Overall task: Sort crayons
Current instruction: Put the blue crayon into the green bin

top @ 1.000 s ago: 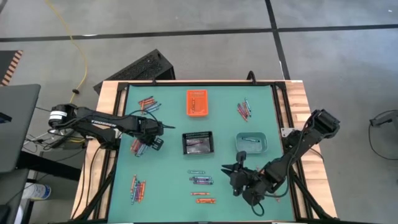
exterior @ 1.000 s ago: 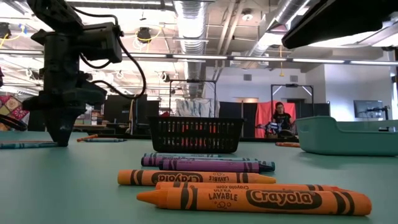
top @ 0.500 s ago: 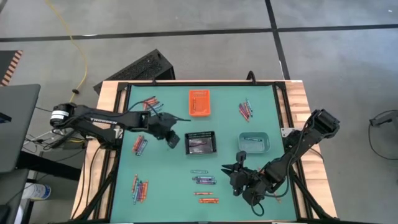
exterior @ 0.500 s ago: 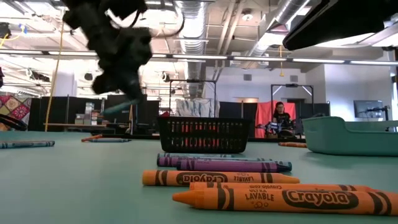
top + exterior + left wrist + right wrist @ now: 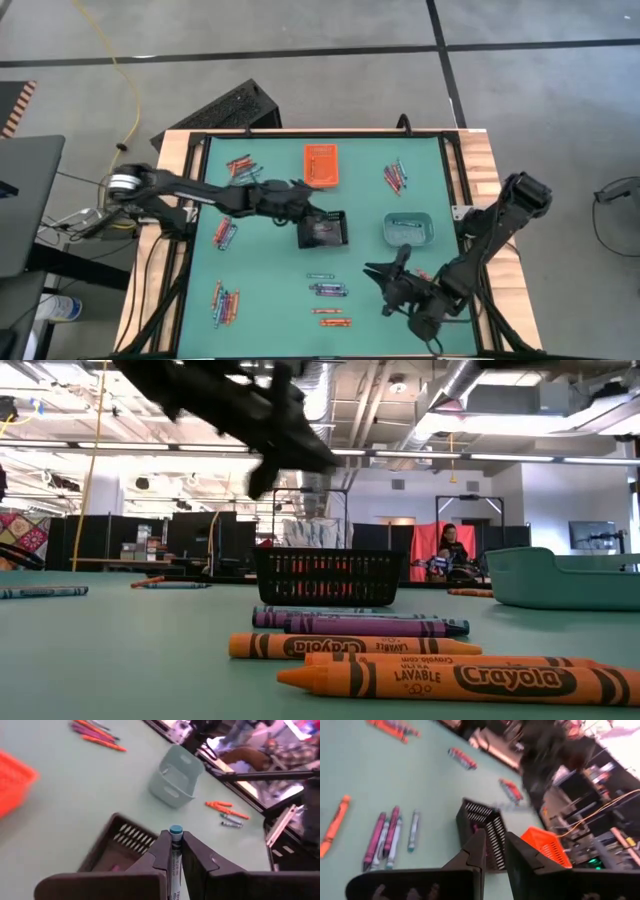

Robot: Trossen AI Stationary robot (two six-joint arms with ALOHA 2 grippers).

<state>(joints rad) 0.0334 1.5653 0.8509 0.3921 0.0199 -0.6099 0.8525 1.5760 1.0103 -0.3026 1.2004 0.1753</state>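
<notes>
"crayola" on orange crayons (image 5: pixel 430 678)

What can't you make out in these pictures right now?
- Teal bin contents: low view shows only its wall; the high view shows a crayon inside.
- Crayon in the left gripper: its lower part sits hidden between the shut jaws, left wrist view.
- Left gripper: motion-blurred, low view.

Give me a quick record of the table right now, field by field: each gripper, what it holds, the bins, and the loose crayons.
left gripper: shut on a blue-teal crayon, above the black mesh bin
right gripper: over the mat, right of centre, nothing between its fingers
orange bin: far side, centre
teal bin: right of the mesh bin
loose crayons: scattered groups on the green mat
</notes>
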